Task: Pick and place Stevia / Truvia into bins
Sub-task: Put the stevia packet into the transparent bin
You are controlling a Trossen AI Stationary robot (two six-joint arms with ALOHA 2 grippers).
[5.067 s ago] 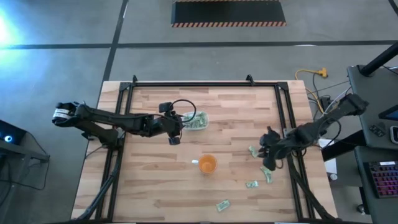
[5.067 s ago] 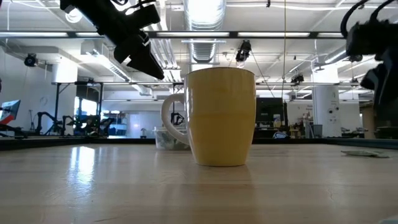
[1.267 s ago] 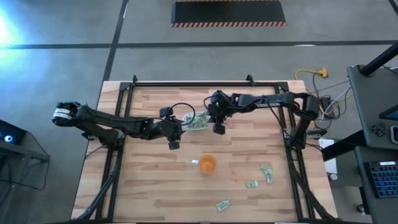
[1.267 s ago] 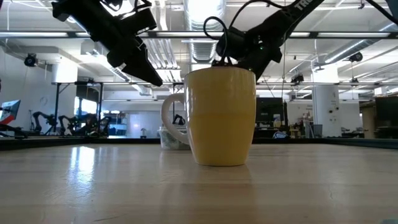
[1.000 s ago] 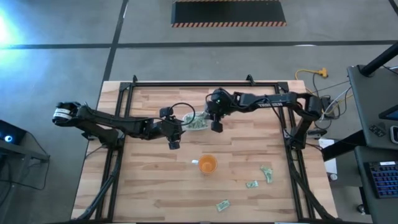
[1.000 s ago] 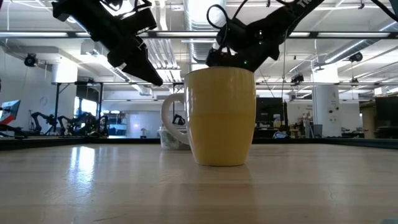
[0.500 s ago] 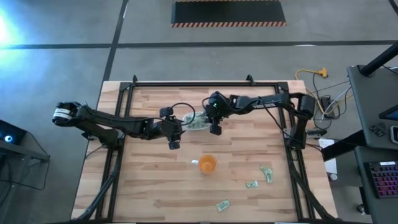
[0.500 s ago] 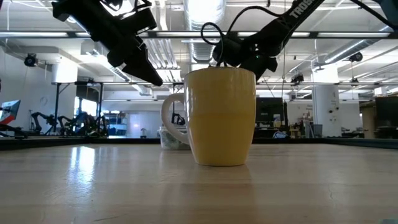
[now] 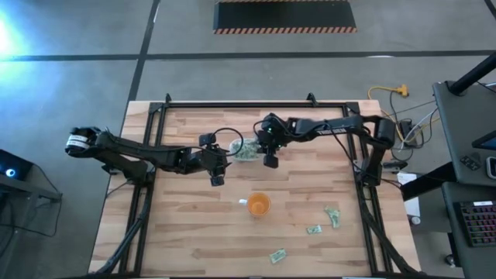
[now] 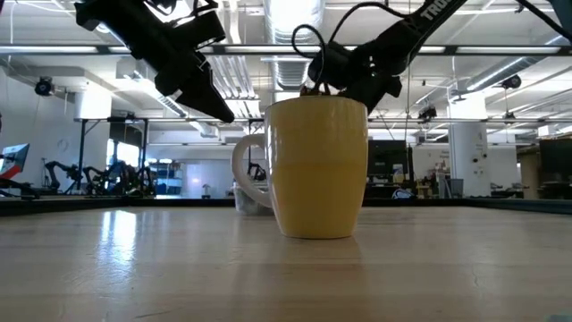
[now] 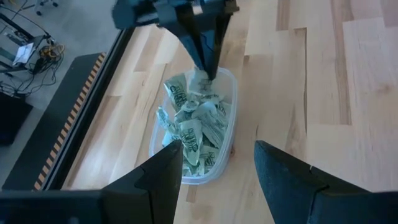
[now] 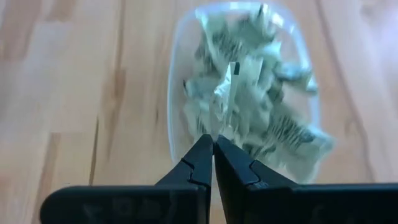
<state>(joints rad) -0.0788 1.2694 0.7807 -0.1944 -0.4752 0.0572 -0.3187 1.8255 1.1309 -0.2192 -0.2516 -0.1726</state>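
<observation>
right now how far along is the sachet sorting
Mostly done: the small clear plastic tub holds a heap of pale green and white sachets. In hand: the right gripper, fingers together, is over the tub. The left gripper is open beside it. Left: three loose sachets on the wooden table to the right of the orange cup.

Bright even overhead lighting, glare at the floor's left edge in the high view, ceiling lamps blown out in the low view, right wrist view softly blurred, shadows faint
</observation>
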